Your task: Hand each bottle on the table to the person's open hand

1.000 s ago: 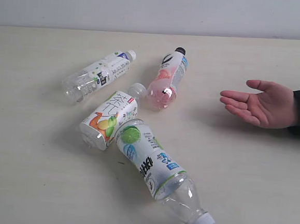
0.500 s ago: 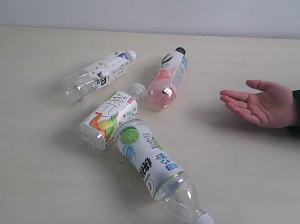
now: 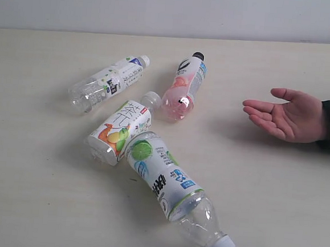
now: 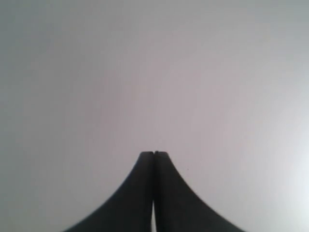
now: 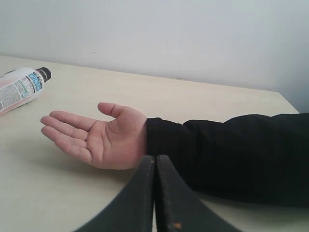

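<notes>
Several bottles lie on the table (image 3: 33, 204): a slim white-labelled bottle (image 3: 108, 82), a pink bottle with a black cap (image 3: 183, 88), an orange-fruit labelled bottle (image 3: 120, 131) and a lime-pictured bottle (image 3: 171, 190) touching it. The person's open hand (image 3: 286, 115) rests palm up at the right, empty. Neither gripper shows in the exterior view. My left gripper (image 4: 154, 153) is shut, empty, facing a blank pale surface. Empty as well, my right gripper (image 5: 155, 157) is shut just in front of the hand (image 5: 94, 137) and its dark sleeve (image 5: 231, 154); the pink bottle (image 5: 19, 89) lies beyond.
A pale wall (image 3: 174, 10) rises behind the table's far edge. Bare tabletop lies between the bottles and the hand.
The lime-pictured bottle has rolled very slightly; the hand and the other bottles stay where they were.
</notes>
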Tool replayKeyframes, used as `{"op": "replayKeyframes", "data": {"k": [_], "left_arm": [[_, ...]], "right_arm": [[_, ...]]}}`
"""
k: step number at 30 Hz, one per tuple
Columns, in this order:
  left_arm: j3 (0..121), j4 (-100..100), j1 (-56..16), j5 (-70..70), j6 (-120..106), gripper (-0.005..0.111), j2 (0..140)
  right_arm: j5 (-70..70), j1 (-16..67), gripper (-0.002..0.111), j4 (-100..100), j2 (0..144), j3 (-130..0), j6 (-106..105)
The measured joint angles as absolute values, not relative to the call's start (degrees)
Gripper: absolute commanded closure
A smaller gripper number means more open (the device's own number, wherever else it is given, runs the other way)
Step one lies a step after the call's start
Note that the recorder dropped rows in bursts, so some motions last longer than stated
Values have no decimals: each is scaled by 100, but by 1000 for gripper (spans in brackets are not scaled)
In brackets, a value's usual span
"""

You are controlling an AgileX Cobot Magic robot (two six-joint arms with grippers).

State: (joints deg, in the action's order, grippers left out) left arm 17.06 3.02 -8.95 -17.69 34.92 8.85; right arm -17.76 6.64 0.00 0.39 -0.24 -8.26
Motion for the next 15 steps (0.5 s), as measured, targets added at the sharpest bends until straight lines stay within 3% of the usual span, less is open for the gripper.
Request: {"op": "replayKeyframes", "data": {"k": [10, 15], "left_arm": [[3102, -1088, -895, -1619, 4085, 107, 3440], [4126, -3456, -938, -1481, 5856, 107, 5554]], "right_arm": [[-1776, 664, 108, 0, 39, -24, -826], [-1776, 664, 108, 0, 39, -24, -826]]}}
